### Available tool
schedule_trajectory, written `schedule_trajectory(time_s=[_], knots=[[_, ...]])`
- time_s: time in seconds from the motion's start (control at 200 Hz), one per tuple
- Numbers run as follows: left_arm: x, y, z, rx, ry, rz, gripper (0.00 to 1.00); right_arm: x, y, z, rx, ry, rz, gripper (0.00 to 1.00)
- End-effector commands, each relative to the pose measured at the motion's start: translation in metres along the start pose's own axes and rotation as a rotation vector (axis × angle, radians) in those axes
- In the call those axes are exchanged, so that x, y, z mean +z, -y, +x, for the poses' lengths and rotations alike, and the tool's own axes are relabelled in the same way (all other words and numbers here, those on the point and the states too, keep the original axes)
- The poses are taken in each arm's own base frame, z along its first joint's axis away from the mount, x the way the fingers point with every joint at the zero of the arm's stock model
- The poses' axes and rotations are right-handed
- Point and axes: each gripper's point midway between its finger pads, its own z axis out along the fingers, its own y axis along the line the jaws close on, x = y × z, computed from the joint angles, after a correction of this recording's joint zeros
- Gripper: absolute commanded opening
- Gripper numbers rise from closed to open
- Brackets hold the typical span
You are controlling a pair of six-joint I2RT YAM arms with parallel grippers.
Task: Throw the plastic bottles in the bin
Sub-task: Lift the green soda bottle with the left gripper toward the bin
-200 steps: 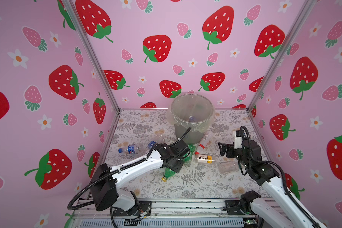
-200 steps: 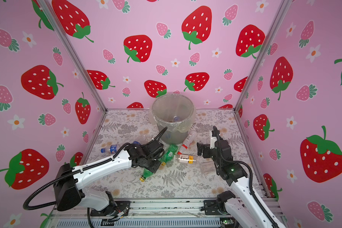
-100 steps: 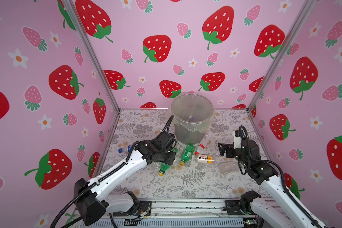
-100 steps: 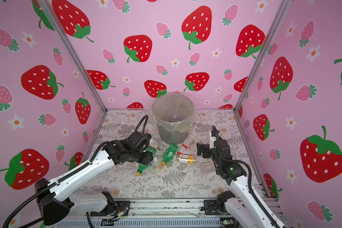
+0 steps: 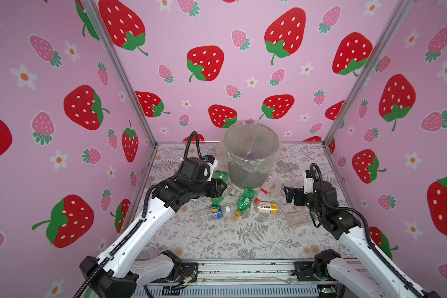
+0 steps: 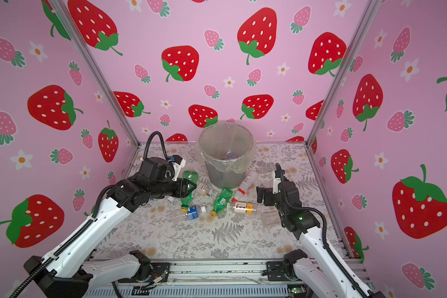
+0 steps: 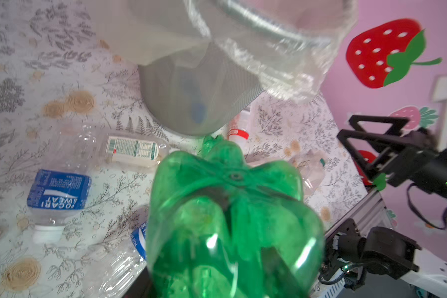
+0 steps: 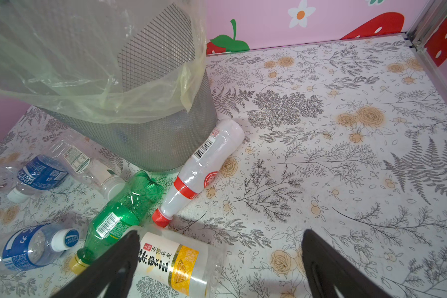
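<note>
Green bottle [image 5: 221,176] sits clamped between left jaws.

Bright, even light; bin [image 7: 191,100] blurred

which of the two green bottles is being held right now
The green bottle clamped in the left hand, left of the bin. The other green bottle lies loose on the table.
</note>
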Motion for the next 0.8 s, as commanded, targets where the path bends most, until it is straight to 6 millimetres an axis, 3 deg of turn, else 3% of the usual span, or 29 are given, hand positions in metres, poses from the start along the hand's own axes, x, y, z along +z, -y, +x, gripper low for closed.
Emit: schedule_trajectory(time_s=[0.0,0.38,0.795], knots=[[-0.028,0.029,-0.039,0.078,0.152,0.121,0.49,0.002,0.000,-0.007,0.014,0.018,0.004,0.99],[-0.074,0.032,-0.088,0.068,0.503,0.179,0.49,0.006,-0.002,-0.008,0.011,0.013,-0.003,0.99],[-0.073,0.020,-0.083,0.061,0.507,0.142,0.50,0.001,0.005,-0.005,0.000,0.020,0.025,0.99]])
